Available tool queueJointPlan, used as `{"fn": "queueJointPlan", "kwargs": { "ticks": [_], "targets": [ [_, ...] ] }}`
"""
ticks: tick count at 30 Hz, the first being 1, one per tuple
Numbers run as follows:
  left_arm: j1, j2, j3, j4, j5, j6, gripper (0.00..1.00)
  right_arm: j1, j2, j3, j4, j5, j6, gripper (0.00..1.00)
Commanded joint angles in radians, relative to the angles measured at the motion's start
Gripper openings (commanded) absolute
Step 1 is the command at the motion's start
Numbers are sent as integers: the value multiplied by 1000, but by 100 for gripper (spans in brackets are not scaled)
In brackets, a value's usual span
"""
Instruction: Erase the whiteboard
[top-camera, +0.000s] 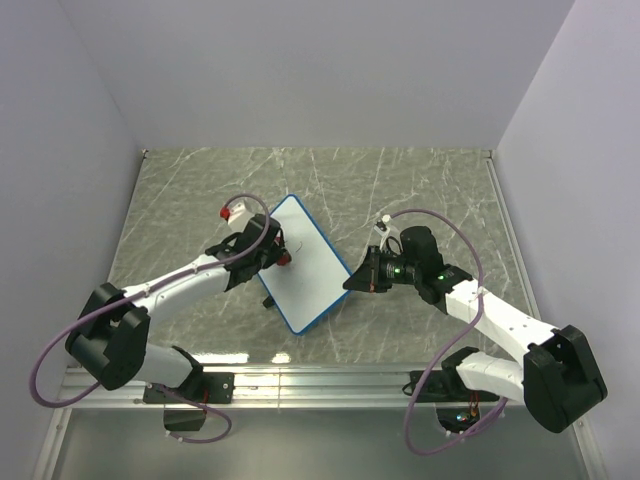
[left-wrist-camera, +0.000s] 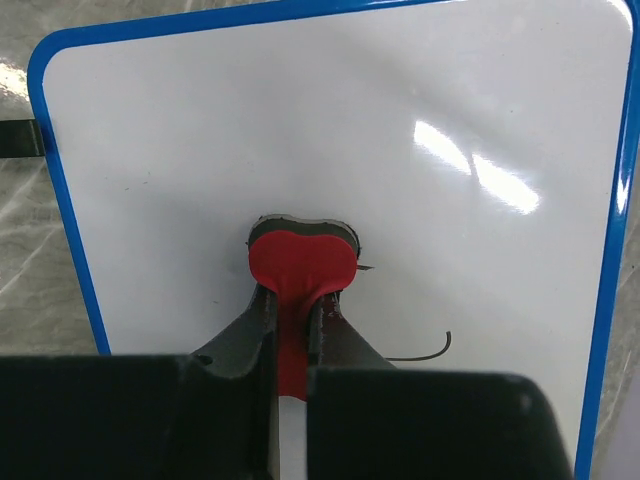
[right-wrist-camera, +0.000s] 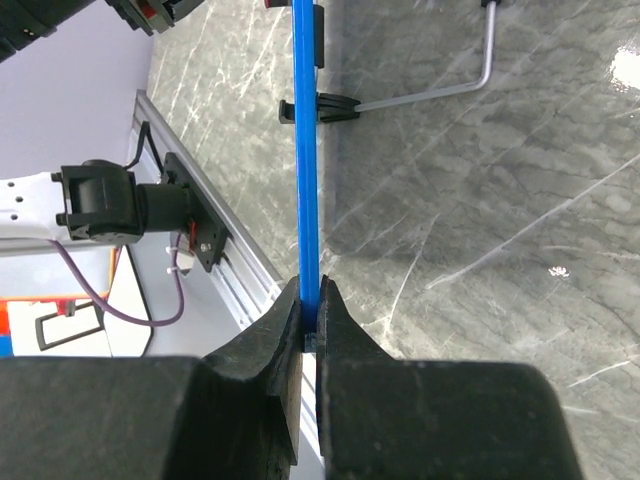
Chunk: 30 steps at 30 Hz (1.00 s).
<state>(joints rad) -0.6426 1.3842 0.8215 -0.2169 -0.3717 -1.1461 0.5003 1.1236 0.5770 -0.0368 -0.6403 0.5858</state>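
Observation:
The whiteboard (top-camera: 305, 265), white with a blue rim, lies mid-table at an angle. My left gripper (top-camera: 279, 256) is shut on a small red-and-black eraser (left-wrist-camera: 301, 258), which presses on the board's face (left-wrist-camera: 400, 150). A thin black curved mark (left-wrist-camera: 425, 351) and a small stroke (left-wrist-camera: 365, 268) remain right of the eraser. My right gripper (top-camera: 350, 281) is shut on the board's blue rim (right-wrist-camera: 308, 180) at its right edge, seen edge-on in the right wrist view, where its black feet (right-wrist-camera: 322, 106) show.
Grey marbled tabletop (top-camera: 420, 190) with white walls on three sides. A metal rail (top-camera: 300, 385) runs along the near edge. A bent metal rod (right-wrist-camera: 470, 80) joins the board's feet as part of its stand.

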Motion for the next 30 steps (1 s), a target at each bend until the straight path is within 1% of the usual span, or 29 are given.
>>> {"fn": "queueJointPlan", "kwargs": {
  "ticks": [1,5,8,9,11,12,15,17,20,23,26,29,30],
  "targets": [
    [3,50,-65,-88,50,13,0,9,19,-6,-18,7,-47,0],
    [3,55,-29,-49,100,43,0,11,16,0,-18,13,-43,0],
    [-8,74,69,-35,140,95,0,10,21,0,-14,16,-34,0],
    [-11,82,140,-39,149,106,0,11,22,0,-11,19,-34,0],
    [-19,123,218,-61,158,132,0,11,27,0,-8,18,-29,0],
    [-20,137,294,-90,162,140,0,11,27,1,-8,21,-26,0],
    [-20,190,402,-124,172,164,0,9,27,6,-6,25,-21,0],
    [-20,217,433,-134,175,174,0,9,27,11,-6,28,-18,0],
    [-20,236,424,-134,188,171,0,10,25,14,-8,34,-17,0],
    [-20,220,367,-115,195,157,0,12,18,12,-12,40,-15,0],
    [-14,193,253,-105,179,140,0,11,16,6,-8,44,-11,0],
    [18,171,183,-110,168,132,0,11,19,1,-3,44,-4,0],
    [44,165,132,-107,171,131,0,9,18,1,-3,44,-3,0]
  ]
}}
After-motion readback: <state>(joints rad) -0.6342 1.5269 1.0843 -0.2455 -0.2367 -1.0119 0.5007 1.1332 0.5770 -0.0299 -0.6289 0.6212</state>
